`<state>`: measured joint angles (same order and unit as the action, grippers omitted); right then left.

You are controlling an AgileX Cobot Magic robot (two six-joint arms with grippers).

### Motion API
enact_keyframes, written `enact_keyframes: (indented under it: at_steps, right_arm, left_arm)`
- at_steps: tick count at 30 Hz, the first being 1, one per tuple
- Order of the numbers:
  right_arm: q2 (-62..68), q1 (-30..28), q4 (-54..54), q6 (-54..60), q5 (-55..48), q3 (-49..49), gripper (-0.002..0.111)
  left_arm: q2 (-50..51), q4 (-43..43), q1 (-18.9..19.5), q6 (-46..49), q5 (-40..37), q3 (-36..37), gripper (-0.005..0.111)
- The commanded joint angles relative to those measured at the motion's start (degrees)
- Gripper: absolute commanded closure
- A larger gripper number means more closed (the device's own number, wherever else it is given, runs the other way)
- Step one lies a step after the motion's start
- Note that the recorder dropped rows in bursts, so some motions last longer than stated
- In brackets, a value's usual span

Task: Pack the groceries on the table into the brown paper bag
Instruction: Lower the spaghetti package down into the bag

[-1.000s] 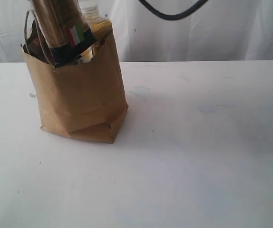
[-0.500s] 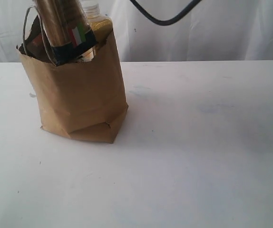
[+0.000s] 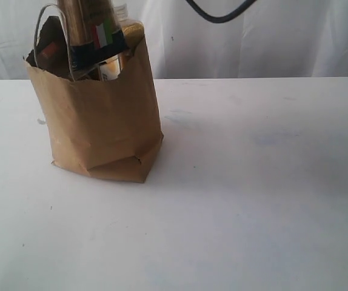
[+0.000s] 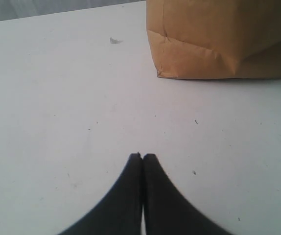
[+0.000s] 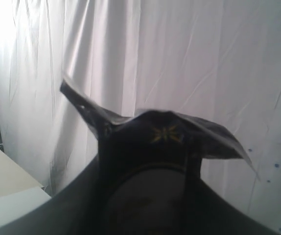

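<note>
The brown paper bag [image 3: 101,121] stands upright at the left of the table [image 3: 253,182]. A blue-ended spaghetti packet [image 3: 92,30] pokes steeply out of its mouth, blue end down inside the rim. Behind it the yellow-grain bottle [image 3: 131,31] sits in the bag, white cap showing. My right gripper [image 5: 150,196] is above the exterior view's edge; in its wrist view it is shut on the packet's dark crimped end [image 5: 162,132]. My left gripper [image 4: 142,155] hovers shut and empty over the bare table, a short way from the bag's base [image 4: 219,44].
A dark item with an orange patch [image 3: 50,47] leans inside the bag's left side under a cord handle [image 3: 40,21]. A black cable [image 3: 216,17] hangs in front of the white curtain. A tiny scrap [image 4: 113,40] lies on the table near the bag.
The spaghetti packet has swung more upright and shifted slightly right within the bag's mouth. The bag's rim moved a little. The left gripper has not moved.
</note>
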<state>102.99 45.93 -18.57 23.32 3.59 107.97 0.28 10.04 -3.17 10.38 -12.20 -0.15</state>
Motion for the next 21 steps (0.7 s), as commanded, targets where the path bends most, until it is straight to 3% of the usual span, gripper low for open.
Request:
enact_keyframes:
  at_steps: [1, 21]
  right_arm:
    - [-1.4, -0.8, 0.1, 0.4, 4.5, 0.7, 0.108]
    - [4.0, -0.3, 0.0, -5.5, -2.4, 0.7, 0.108]
  left_arm:
    - [-0.3, 0.1, 0.2, 0.0, 0.2, 0.1, 0.107]
    - [-0.3, 0.1, 0.2, 0.0, 0.2, 0.1, 0.107]
